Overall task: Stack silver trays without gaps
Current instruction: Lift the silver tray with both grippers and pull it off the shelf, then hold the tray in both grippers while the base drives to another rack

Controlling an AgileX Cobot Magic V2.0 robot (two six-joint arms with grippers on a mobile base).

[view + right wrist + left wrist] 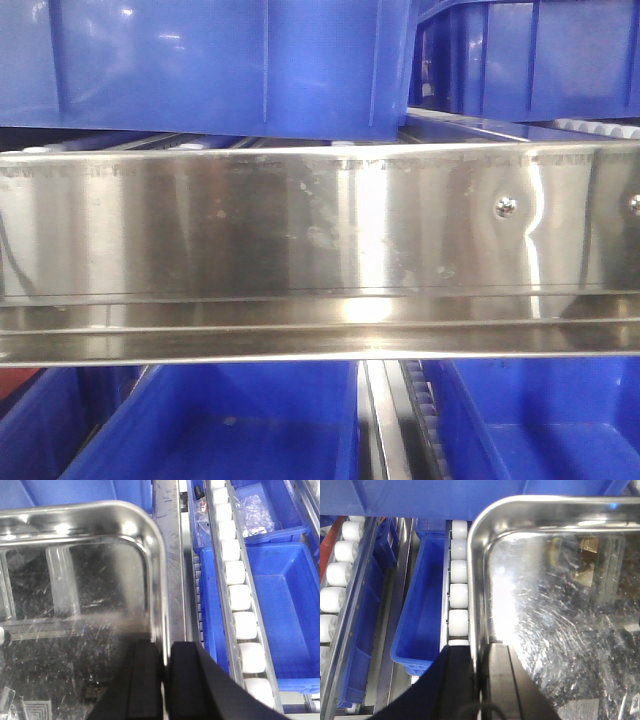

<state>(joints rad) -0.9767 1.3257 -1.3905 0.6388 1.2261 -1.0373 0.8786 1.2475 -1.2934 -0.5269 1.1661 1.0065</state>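
Note:
In the left wrist view a shiny silver tray (555,605) fills the right side, scratched bottom facing me. My left gripper (481,652) is shut on its left rim, one black finger (460,680) outside and the other inside the wall. The right wrist view shows a silver tray (75,580) from the other end. My right gripper (164,650) is shut on its right rim, with one finger (187,680) outside it. Only one tray shows in each wrist view. The tray but no gripper appears in the front view.
The tray's long brushed-steel side with screws spans the front view, blue bins (200,60) above and below it. White roller tracks (458,580) (235,580) and blue bins (422,615) (280,610) lie beside the tray.

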